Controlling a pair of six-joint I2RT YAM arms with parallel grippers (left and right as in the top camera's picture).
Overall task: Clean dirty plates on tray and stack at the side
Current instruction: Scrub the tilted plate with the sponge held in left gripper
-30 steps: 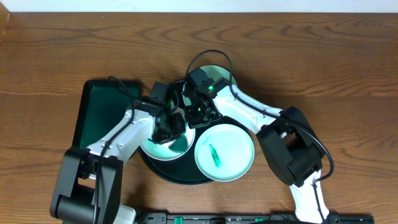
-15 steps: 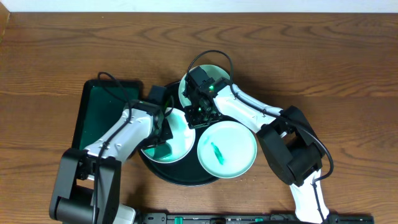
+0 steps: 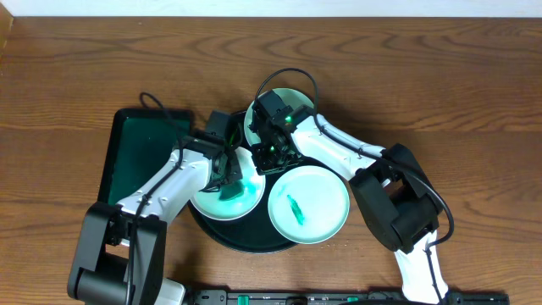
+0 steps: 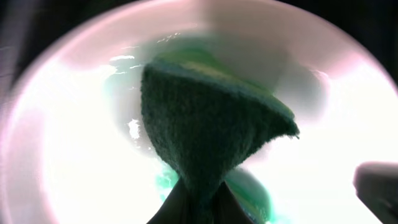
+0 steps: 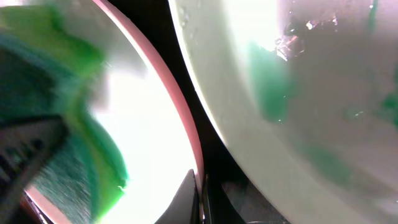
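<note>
Left end effector (image 4: 199, 208) tight on sponge (image 4: 205, 124); right end effector (image 5: 200, 193) narrow on plate (image 5: 152, 124) rim

Overhead straight down; both wrist cameras close above the white plate (image 4: 62, 155)

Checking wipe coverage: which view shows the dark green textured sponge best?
Left wrist: the dark green sponge is mid-frame, pinched by the left gripper over the white plate. Overhead shows a teal sliver under the arm; right wrist, a green blur.
</note>
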